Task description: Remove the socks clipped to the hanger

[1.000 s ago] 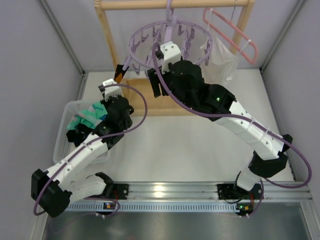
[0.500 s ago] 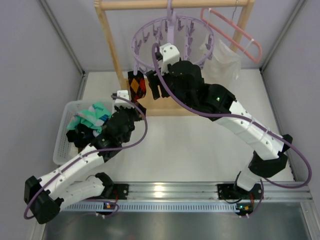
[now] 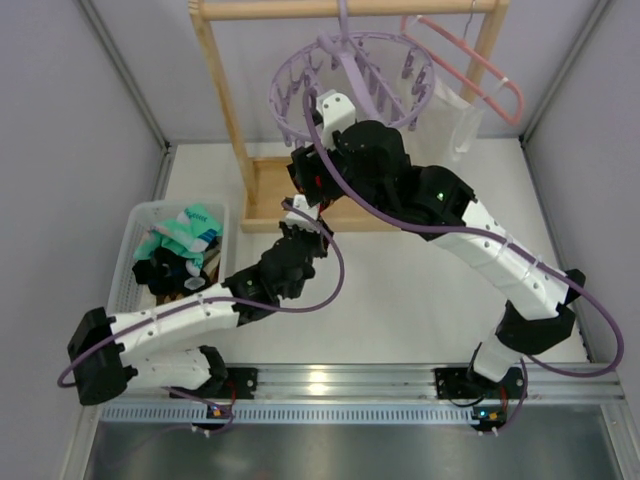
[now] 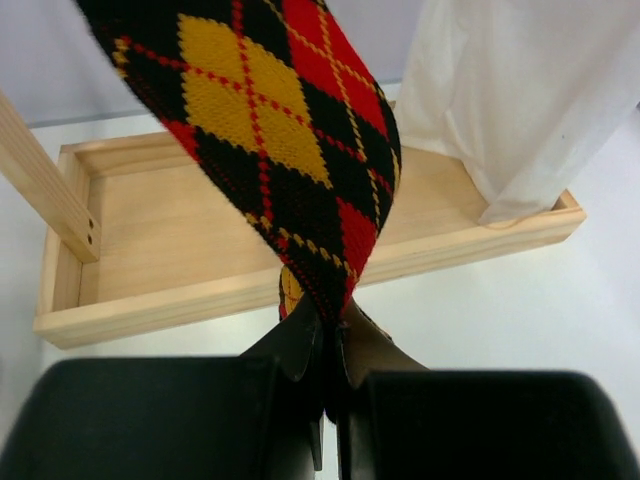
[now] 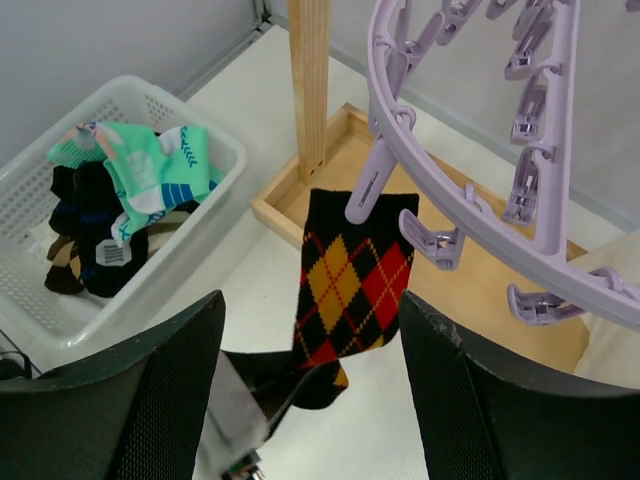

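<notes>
White surface [image 3: 400, 300], grey walls, wooden rack frame [image 3: 222, 80].
Under the round lavender plastic hanger [image 5: 383, 90], left fingers [image 4: 300, 345] pinch the black-red-yellow argyle sock [image 5: 350, 285] clipped to it; right fingers [image 5: 150, 400] gape empty nearby.

Left arm [image 3: 170, 320] and right arm [image 3: 490, 255]: white shells, black joints, lavender cables [image 3: 335, 270] looping back from each hand. Dark screws dot the white shells. Red shows [image 3: 437, 196] behind the right hand [image 5: 310, 310]; left hand [image 4: 328, 325] matte black.
</notes>
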Controlling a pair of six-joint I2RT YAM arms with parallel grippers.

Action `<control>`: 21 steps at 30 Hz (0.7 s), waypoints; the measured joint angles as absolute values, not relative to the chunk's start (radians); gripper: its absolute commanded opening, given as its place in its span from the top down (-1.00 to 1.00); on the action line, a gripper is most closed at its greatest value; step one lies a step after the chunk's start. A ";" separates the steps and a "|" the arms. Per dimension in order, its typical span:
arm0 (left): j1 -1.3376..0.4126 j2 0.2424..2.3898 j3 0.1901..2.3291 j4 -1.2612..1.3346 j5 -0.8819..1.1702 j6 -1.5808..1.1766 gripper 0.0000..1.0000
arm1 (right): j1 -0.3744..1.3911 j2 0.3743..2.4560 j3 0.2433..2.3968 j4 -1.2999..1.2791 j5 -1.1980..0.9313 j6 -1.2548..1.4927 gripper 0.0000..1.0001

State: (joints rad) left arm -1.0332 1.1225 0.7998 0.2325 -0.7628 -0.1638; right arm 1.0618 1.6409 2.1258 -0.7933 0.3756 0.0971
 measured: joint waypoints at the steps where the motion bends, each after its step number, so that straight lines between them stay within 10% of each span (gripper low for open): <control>1: -1.045 1.152 0.818 0.233 -0.779 -0.157 1.00 | 1.062 1.647 2.145 -0.805 0.374 0.096 -0.34; 21: -1.138 1.824 1.364 0.284 -1.178 0.189 1.00 | 1.036 1.678 2.296 -0.956 0.549 0.070 -0.25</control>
